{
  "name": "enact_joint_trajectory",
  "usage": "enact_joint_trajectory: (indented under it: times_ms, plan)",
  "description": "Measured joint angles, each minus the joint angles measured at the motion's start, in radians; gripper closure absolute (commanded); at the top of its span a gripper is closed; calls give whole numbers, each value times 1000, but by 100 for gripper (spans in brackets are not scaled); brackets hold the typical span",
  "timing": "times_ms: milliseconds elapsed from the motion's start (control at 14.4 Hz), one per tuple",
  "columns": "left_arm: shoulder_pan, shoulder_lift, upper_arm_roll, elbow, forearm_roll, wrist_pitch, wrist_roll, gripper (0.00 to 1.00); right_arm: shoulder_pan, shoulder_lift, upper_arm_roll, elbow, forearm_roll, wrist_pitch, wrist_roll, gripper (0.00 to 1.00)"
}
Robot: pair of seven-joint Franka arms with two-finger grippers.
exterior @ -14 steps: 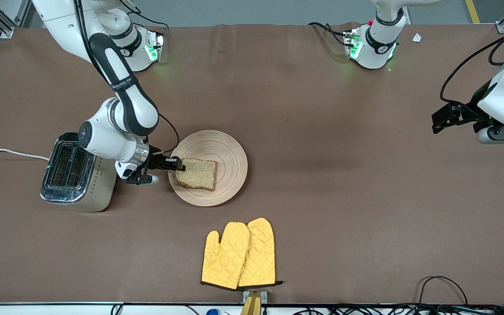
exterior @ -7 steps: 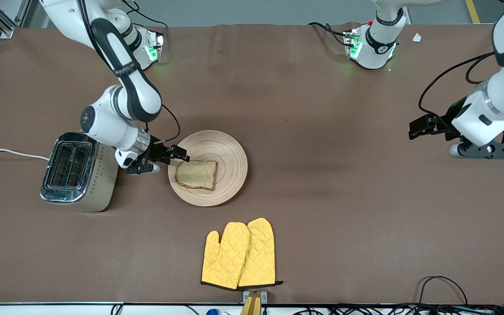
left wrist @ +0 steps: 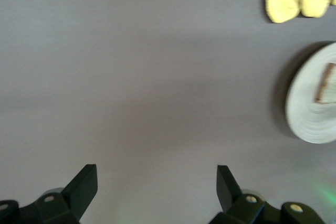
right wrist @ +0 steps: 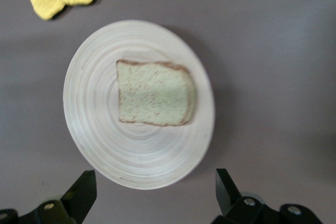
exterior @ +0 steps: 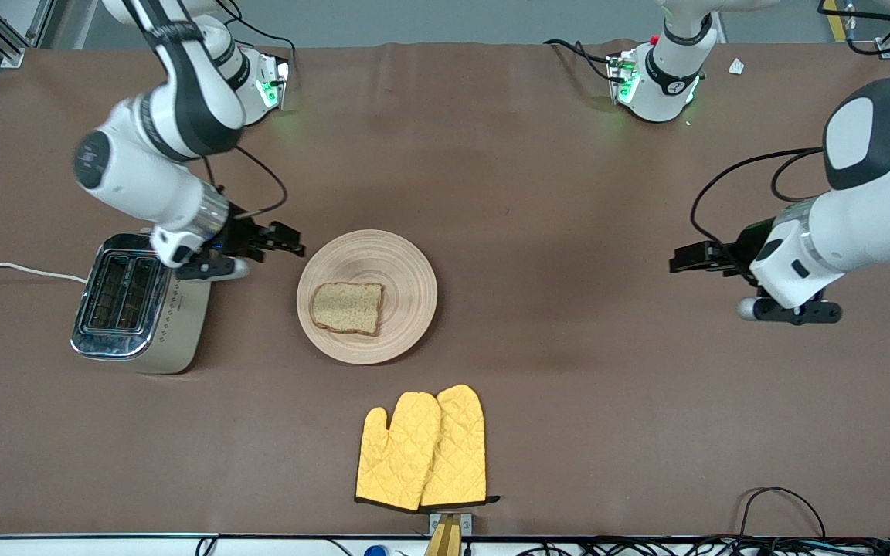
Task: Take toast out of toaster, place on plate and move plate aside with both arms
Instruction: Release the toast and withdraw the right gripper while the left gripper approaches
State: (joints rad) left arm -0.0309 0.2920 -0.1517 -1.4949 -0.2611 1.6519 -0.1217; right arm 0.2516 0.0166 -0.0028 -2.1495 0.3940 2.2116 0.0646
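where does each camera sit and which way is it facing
Front view: high across the table, facing both arm bases; shows the open right end effector by the silver toaster and the open left end effector over bare brown tabletop.
Left wrist view: looks down at the tabletop; own fingertips show.
Right wrist view: looks down on the round pale wooden plate; own fingertips show.
Shared: plate, square brown toast slice and yellow quilted oven mitts appear in all three.
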Motion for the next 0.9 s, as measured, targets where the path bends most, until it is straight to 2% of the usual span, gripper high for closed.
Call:
enact_joint_trajectory:
  times_ms: [347,693,901]
  plan:
    - [-16,53,-43,0,-84,80,1,0,-239,-93,-11,162,-244,-259,4,0]
    - [-36,93,-54,-1,-269,129,1,0,-343,-215,-12,248,-361,-441,-10,0]
    - [-72,113,-55,-1,-367,166,1,0,-370,-304,-11,333,-376,-619,-16,0]
